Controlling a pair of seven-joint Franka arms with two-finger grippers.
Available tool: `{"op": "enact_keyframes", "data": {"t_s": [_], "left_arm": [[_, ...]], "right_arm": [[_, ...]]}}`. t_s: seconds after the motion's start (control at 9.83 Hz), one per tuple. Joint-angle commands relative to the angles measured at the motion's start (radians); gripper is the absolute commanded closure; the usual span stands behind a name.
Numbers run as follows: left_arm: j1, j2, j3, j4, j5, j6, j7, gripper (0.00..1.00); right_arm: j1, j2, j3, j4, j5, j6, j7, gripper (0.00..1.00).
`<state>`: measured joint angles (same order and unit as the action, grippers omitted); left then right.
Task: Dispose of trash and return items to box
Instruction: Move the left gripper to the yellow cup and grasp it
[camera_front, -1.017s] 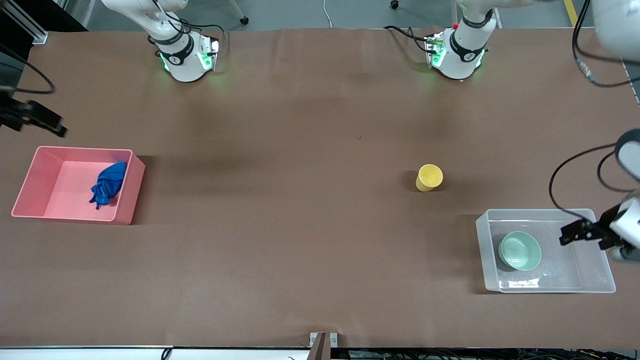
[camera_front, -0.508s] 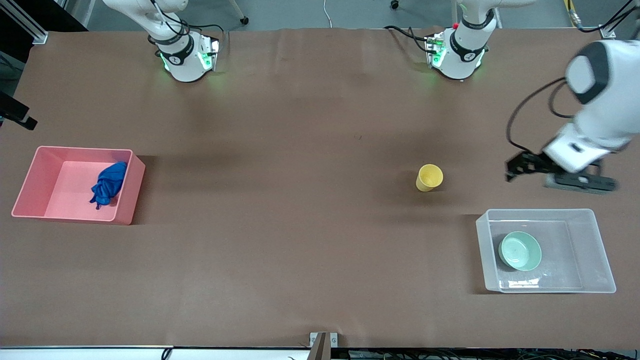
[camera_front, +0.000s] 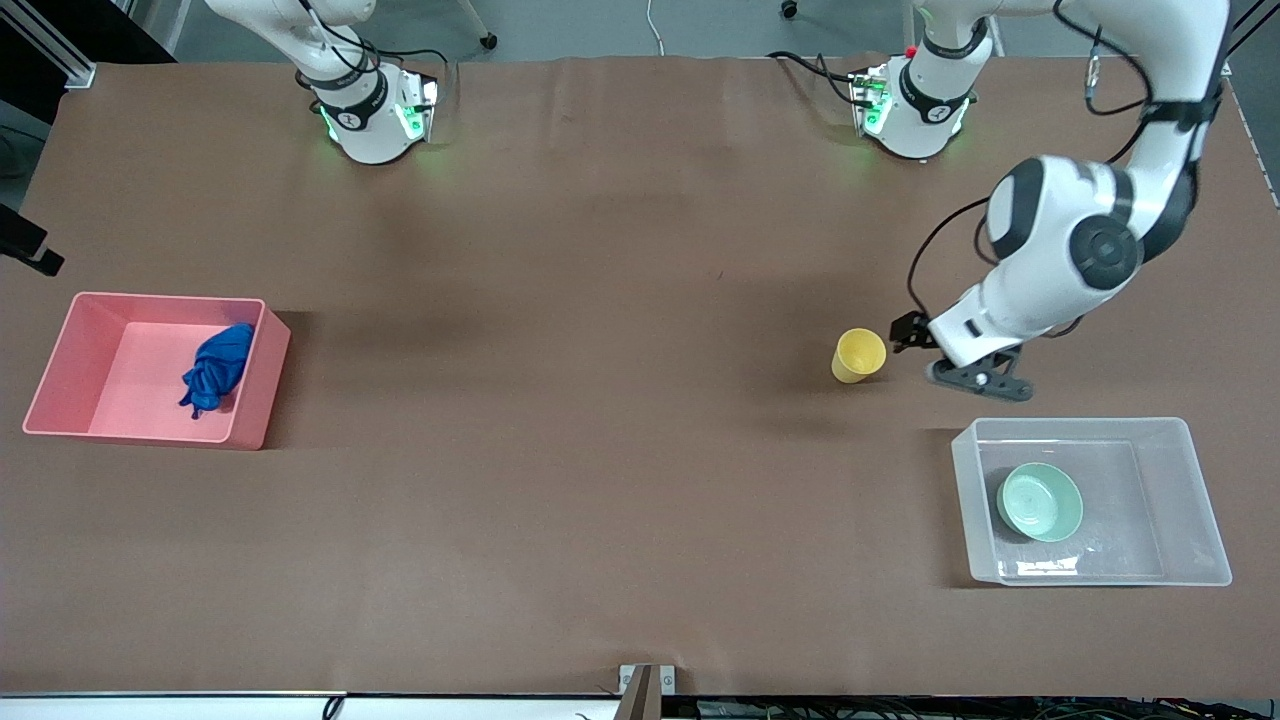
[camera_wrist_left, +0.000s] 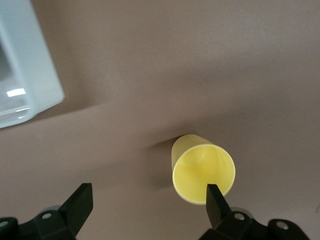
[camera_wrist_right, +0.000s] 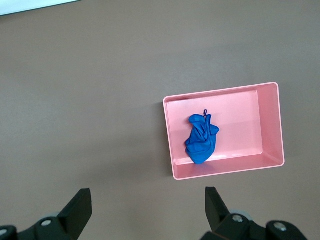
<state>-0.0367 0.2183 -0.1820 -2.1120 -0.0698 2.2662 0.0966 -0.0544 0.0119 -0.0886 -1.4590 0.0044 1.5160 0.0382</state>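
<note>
Overhead, the brown desk (camera_front: 600, 450) is seen whole. The blue trash (camera_front: 215, 368) is found inside the pink bin (camera_front: 60, 345) at the right arm's end of the desk, against the wall of the bin toward the left arm's end. The mint-green bowl (camera_front: 1040, 502) is seen in the clear box (camera_front: 1195, 500) at the left arm's end. The yellow cup (camera_front: 858, 356) is left standing upright on the bare desk, apart from the box and farther from the front camera than it.

The left hand (camera_front: 915, 338) is held well above the desk, just short of the cup, toward the left arm's end. Its spread cannot be judged from the front; in the left wrist view the left hand (camera_wrist_left: 145, 202) is shown released, fingers wide, with one fingertip (camera_wrist_left: 216, 200) overlapping the rim of the cup (camera_wrist_left: 202, 171). It does not touch the cup. A corner of the box (camera_wrist_left: 25, 80) is also caught there.

The right hand (camera_wrist_right: 145, 202) is seen only in its own wrist view: released, fingers wide apart, held high above the desk near the pink bin (camera_wrist_right: 270, 125), with the trash (camera_wrist_right: 201, 138) visible inside. At the front view's edge only a dark part of that arm is caught.
</note>
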Motion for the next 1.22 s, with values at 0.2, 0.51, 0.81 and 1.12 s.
{"op": "enact_keyframes", "data": {"t_s": [0.2, 0.51, 0.81, 1.12], "left_arm": [[-0.005, 0.143, -0.014, -0.066, 0.024, 0.208, -0.002, 0.04], [-0.006, 0.151, -0.022, -0.14, 0.024, 0.305, -0.003, 0.46], [-0.005, 0.144, -0.024, -0.154, 0.024, 0.297, 0.003, 0.99], [-0.003, 0.073, -0.028, -0.137, 0.024, 0.199, 0.021, 1.0]], "right_arm": [[-0.01, 0.004, 0.004, 0.0, 0.016, -0.017, -0.044, 0.0], [-0.018, 0.003, 0.003, -0.004, 0.013, -0.039, -0.047, 0.0], [-0.013, 0.002, 0.006, 0.008, -0.003, -0.04, -0.049, 0.0], [-0.007, 0.002, 0.009, 0.019, -0.026, -0.04, -0.047, 0.0]]}}
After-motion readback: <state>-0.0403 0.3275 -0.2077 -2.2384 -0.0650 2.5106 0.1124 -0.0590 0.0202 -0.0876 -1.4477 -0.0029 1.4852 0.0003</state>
